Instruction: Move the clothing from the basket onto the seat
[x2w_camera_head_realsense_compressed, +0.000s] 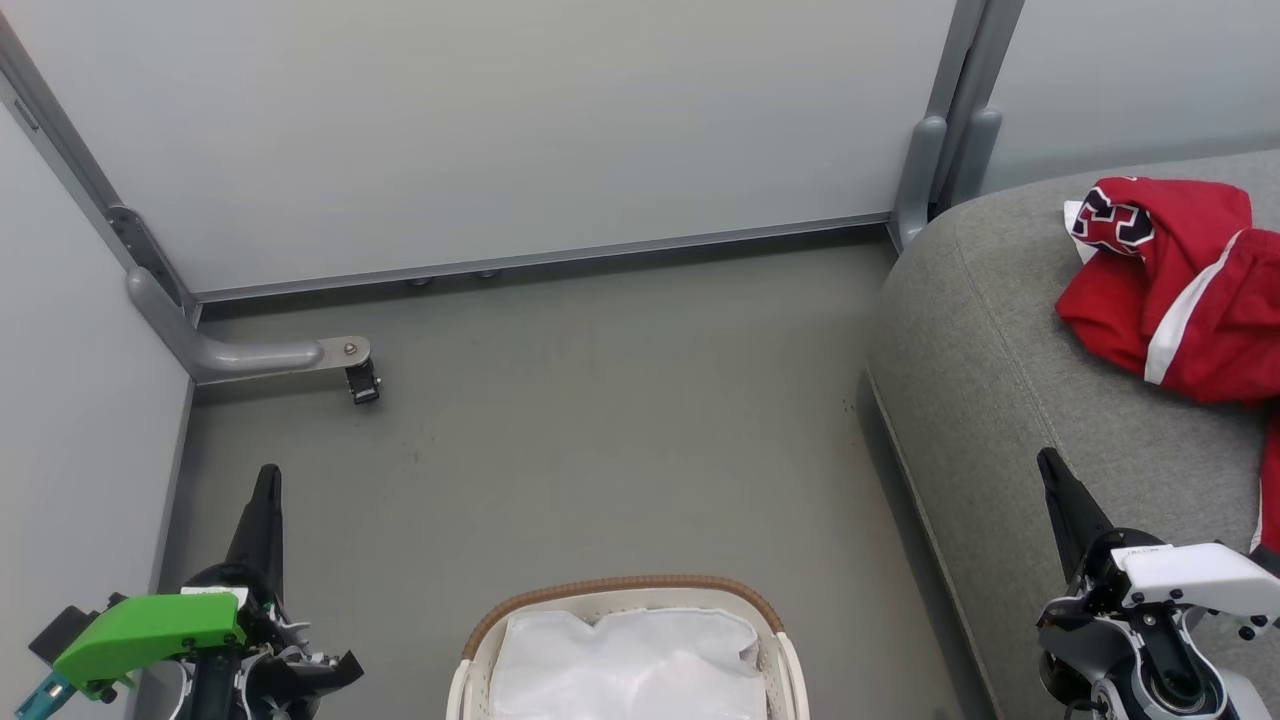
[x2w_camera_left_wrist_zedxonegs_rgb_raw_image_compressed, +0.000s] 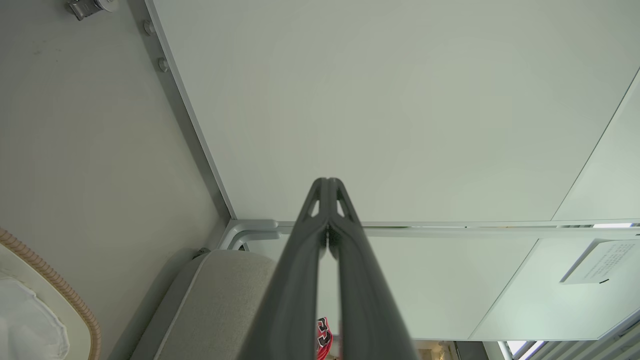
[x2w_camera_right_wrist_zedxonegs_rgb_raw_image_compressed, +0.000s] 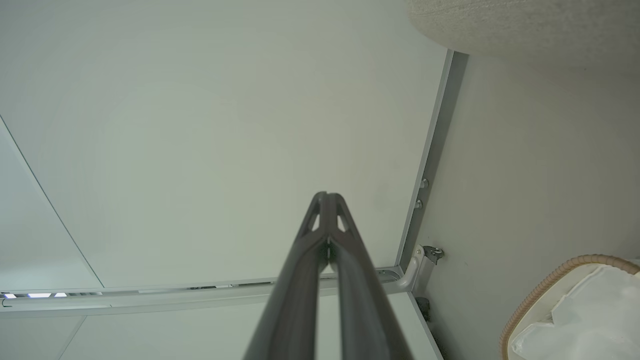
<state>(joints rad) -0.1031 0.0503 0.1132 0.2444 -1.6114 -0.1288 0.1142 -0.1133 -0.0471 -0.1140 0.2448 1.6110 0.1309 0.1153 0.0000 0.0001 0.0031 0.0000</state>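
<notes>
A grey floor (x2w_camera_head_realsense_compressed: 600, 420) fenced by pale partition panels (x2w_camera_head_realsense_compressed: 500, 130) stretches ahead of both pincers. The left pincer (x2w_camera_head_realsense_compressed: 268, 478) and the right pincer (x2w_camera_head_realsense_compressed: 1046, 462) each point forward with their two dark fingers pressed together, gripping nothing. The basket (x2w_camera_head_realsense_compressed: 620, 585) stands on the floor between the two pincers, a little behind their tips. The bottom edge of the head view cuts it off, leaving its brown far rim and part of a rumpled white liner cloth (x2w_camera_head_realsense_compressed: 630, 665), and what lies under that cloth cannot be told. The clothing (x2w_camera_head_realsense_compressed: 1170, 290) lies crumpled on the seat (x2w_camera_head_realsense_compressed: 1000, 380), ahead of the right pincer's tips and off to its right, well apart from it. The frame's right edge cuts the garments, and a black-and-white mark on the far fold is too creased to read. The seat is cut off too, past its rounded far-left corner. The right pincer overlaps the seat's nearer left part, though how high above it cannot be judged. The left wrist view adds a red sliver low between the closed fingers, the rest hidden behind them, with the basket rim at the far left. In the right wrist view the tips meet against bare panel, with the seat's side at upper right and the basket at lower right
</notes>
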